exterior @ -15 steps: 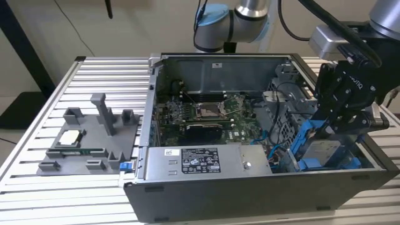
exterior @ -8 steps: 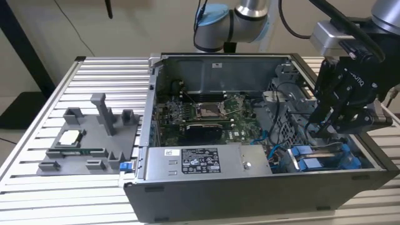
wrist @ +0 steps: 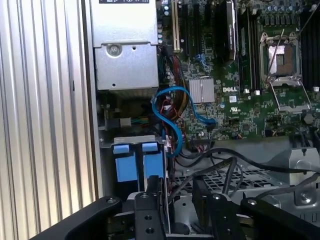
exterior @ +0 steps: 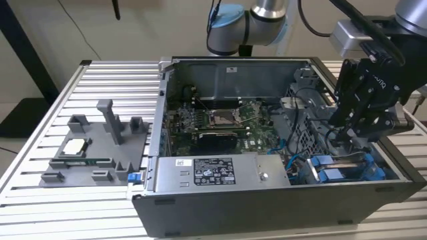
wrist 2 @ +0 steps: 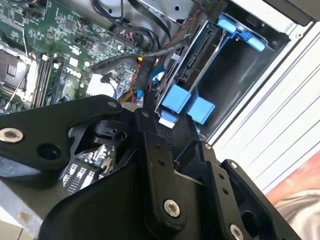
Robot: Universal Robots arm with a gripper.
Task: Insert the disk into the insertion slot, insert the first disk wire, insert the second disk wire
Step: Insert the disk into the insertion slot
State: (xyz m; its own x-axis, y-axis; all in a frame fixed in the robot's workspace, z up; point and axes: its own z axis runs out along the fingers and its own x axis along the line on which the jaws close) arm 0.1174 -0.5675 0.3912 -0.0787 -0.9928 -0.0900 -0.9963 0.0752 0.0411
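- Exterior view: an open computer case point(exterior: 267, 207) sits on a slatted metal table point(exterior: 60, 95), with the arm point(exterior: 257, 17) at the far side.
- The gripper point(exterior: 345, 132) hangs fingers-down inside the case at the exterior view's right, just above the insertion slot point(exterior: 350, 172). It is partly open.
- The slot is in the near corner at the exterior view's right. It carries blue clips point(exterior: 330, 174) and sits just beside the grey power-supply box point(exterior: 213, 172).
- The motherboard point(exterior: 220, 120) lies farther in. A grey parts tray point(exterior: 100, 142) is on the table at the exterior view's left, apart from the case.
- Second wrist view: the black gripper linkages are in front and the slot is just beyond them.
- The disk point(wrist 2: 192, 60) looks to be standing on edge in the slot — a grey edge with dark connectors and blue pieces at both ends. I can't tell if it is fully seated.
- A thick black cable point(wrist 2: 135, 54) crosses the board near the slot. I can't tell whether the gripper pinches anything.
- First wrist view: two blue clips sit side by side just past the gripper. A looped blue cable point(wrist: 175, 89) lies between them and the motherboard, with the power-supply box beyond.
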